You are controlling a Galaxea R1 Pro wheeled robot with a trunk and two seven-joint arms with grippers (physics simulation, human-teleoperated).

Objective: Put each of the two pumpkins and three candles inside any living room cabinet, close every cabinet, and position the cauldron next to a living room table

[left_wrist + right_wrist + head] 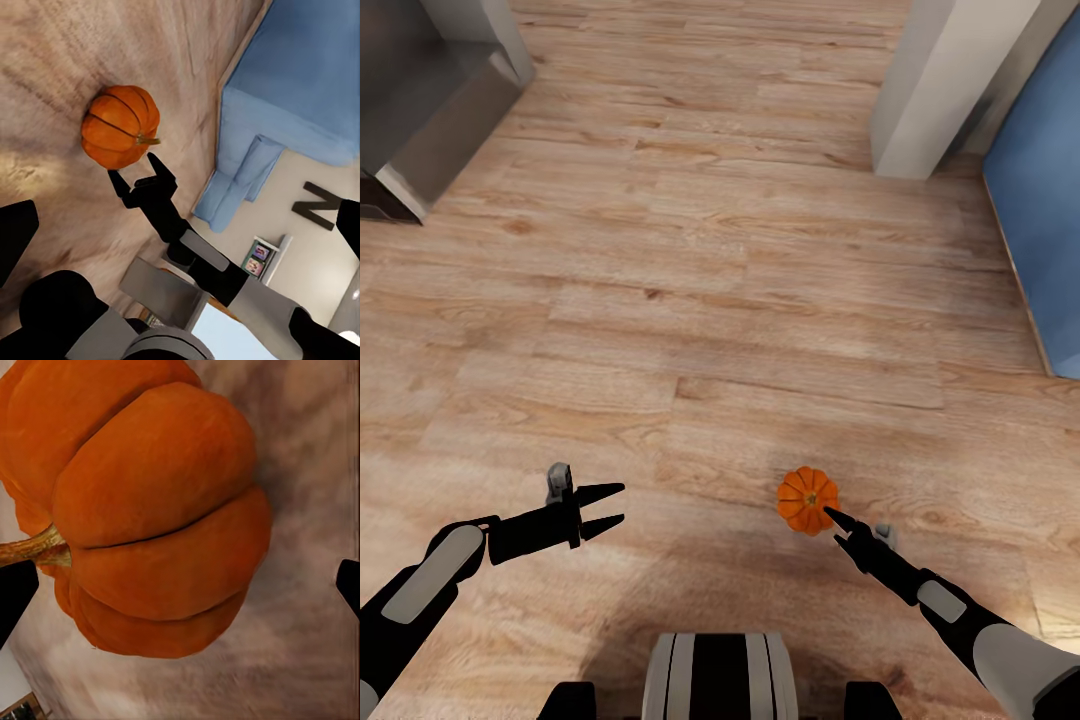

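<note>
On bare wood-plank floor [690, 330], orange pumpkin [807, 499] at right gripper [830, 520].

I'm looking down on a light wood plank floor [690, 300] that runs out ahead of the jaws. Well ahead and to the right stands a pale wall corner [940, 85], with a blue sofa [1040, 200] just right of it. Far ahead on the left sits a grey unit [420, 95]. Beyond the sofa, a pale wall bears a dark letter N [324, 205].
</note>
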